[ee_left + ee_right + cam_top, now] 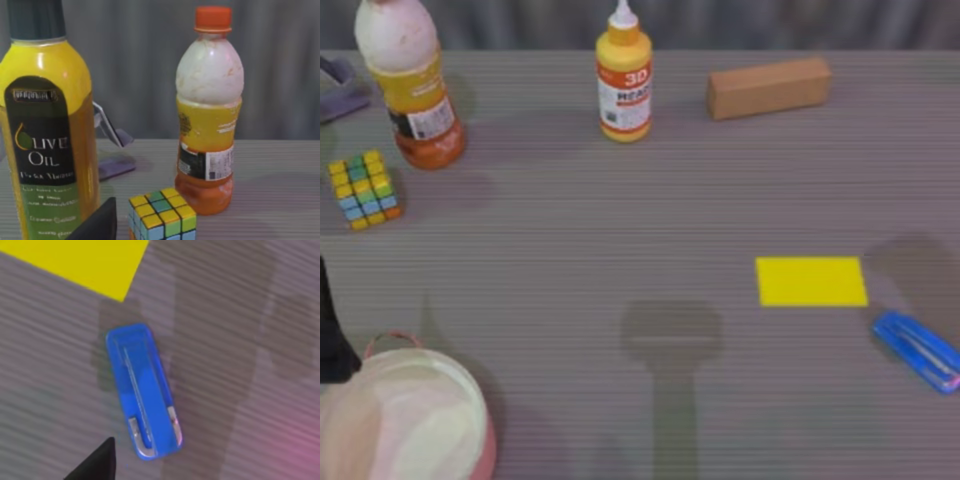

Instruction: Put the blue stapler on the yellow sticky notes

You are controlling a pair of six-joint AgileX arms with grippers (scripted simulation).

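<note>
stapler: the blue stapler [917,350] lies flat on the table [620,260] at the right edge of the top view, angled, pinkish tip toward the near right corner. Nothing is holding it.
stapler close-up: in my right wrist view it [143,390] lies lengthwise under the camera, silvery strip along its top.
pad: the yellow sticky notes [811,281] lie flat just left of and behind the stapler, close but not touching; one corner [85,262] shows in my right wrist view.
right gripper: above the stapler, only a dark fingertip [97,462] in my wrist view. Can't tell how my jaws stand.
left gripper: off at the near left, a dark finger edge [100,222] in my left wrist view. Jaws: can't tell.
left wrist sees: olive oil bottle [45,125], orange-capped bottle [209,115], puzzle cube [161,214].
back row: orange-capped bottle [410,85], glue bottle [624,78], tan block [769,87].
left side: puzzle cube [364,189], pale bowl [405,420] at the near corner.
</note>
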